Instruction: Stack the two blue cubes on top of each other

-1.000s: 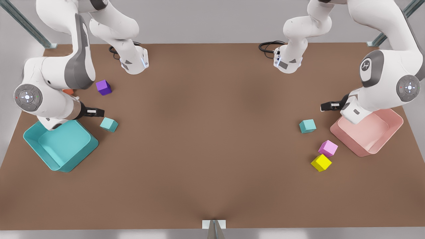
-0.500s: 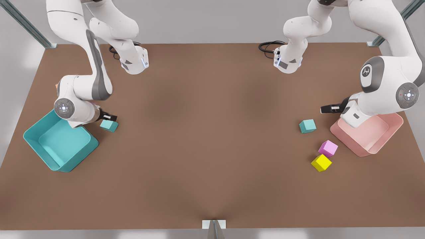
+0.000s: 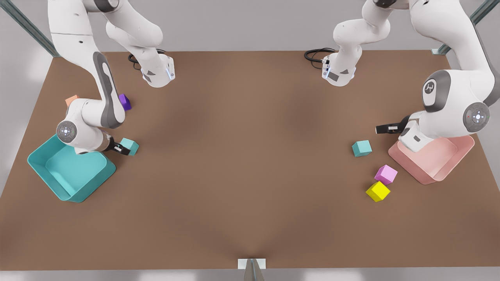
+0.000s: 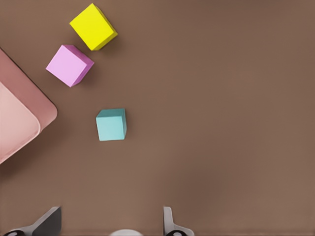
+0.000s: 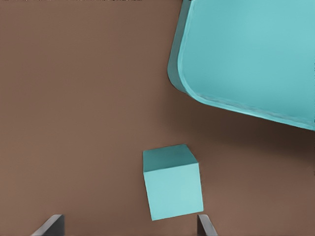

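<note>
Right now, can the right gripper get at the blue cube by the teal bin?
Likely yes. The right gripper is open and low beside that blue cube, nothing between them; the teal bin sits off to the side.

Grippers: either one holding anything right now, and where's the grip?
Nothing held. Right gripper is open, low over the blue cube by the teal bin, not gripping it. Left gripper waits open, away from the other blue cube.
</note>
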Robot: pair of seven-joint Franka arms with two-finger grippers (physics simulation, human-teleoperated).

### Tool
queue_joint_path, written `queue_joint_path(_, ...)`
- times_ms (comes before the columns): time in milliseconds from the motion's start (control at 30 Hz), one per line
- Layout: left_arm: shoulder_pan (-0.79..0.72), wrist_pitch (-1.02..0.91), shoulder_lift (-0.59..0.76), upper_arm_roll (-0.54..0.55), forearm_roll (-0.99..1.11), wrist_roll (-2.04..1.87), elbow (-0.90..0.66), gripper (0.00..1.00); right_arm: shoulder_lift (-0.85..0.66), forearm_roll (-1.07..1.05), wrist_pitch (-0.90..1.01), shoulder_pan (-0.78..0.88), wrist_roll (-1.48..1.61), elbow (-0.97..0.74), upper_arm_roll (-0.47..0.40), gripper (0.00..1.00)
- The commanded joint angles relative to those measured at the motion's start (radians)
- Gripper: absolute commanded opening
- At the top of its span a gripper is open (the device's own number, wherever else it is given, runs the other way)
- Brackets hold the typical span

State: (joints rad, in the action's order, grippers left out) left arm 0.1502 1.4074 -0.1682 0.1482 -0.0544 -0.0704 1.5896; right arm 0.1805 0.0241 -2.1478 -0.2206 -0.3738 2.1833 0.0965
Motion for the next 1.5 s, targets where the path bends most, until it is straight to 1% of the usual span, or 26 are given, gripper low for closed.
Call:
queue_joint_path(0, 0.000, -0.016, 0.000, 0.001, 0.001, -0.002, 0.000, 1.00, 0.002, -0.003, -0.049, -0.009, 0.122, 0.010, 0.000, 1.00)
queue_joint_path(100, 0.000, -0.018, -0.002, 0.001, 0.001, -0.002, 0.000, 1.00, 0.002, -0.003, -0.053, -0.025, 0.179, 0.027, 0.000, 1.00)
queue_joint_path(167, 0.000, -0.018, -0.002, -0.001, -0.001, -0.002, 0.000, 1.00, 0.002, -0.027, -0.055, -0.026, 0.294, 0.044, 0.000, 1.00)
queue_joint_path(200, 0.000, -0.018, -0.004, 0.001, -0.001, -0.002, 0.001, 1.00, -0.003, -0.030, -0.104, -0.026, 0.340, 0.064, 0.000, 1.00)
queue_joint_path(233, 0.000, -0.027, -0.004, 0.001, -0.001, -0.002, 0.001, 1.00, -0.007, -0.030, -0.191, -0.026, 0.366, 0.104, 0.000, 1.00)
queue_joint_path(267, 0.000, -0.030, -0.004, 0.001, -0.001, -0.002, 0.001, 1.00, -0.012, -0.030, -0.224, -0.026, 0.368, 0.122, 0.000, 1.00)
queue_joint_path(467, 0.000, -0.033, 0.000, 0.001, -0.001, -0.002, -0.004, 1.00, 0.000, -0.030, -0.231, -0.042, 0.420, 0.144, 0.000, 1.00)
queue_joint_path(767, 0.000, -0.051, -0.002, 0.001, -0.001, -0.002, -0.004, 1.00, 0.007, -0.032, -0.251, -0.055, 0.420, 0.196, 0.000, 1.00)
queue_joint_path(867, 0.000, -0.047, -0.004, -0.001, -0.001, -0.003, -0.004, 1.00, 0.019, -0.033, -0.288, -0.057, 0.417, 0.199, 0.000, 1.00)
queue_joint_path(1200, 0.000, -0.054, -0.002, -0.001, -0.001, -0.003, -0.004, 1.00, 0.040, -0.095, -0.294, -0.069, 0.417, 0.213, 0.002, 1.00)
queue_joint_path(1467, 0.002, -0.054, -0.017, -0.001, -0.002, -0.002, -0.002, 1.00, 0.093, -0.115, -0.348, -0.069, 0.414, 0.211, 0.002, 1.00)
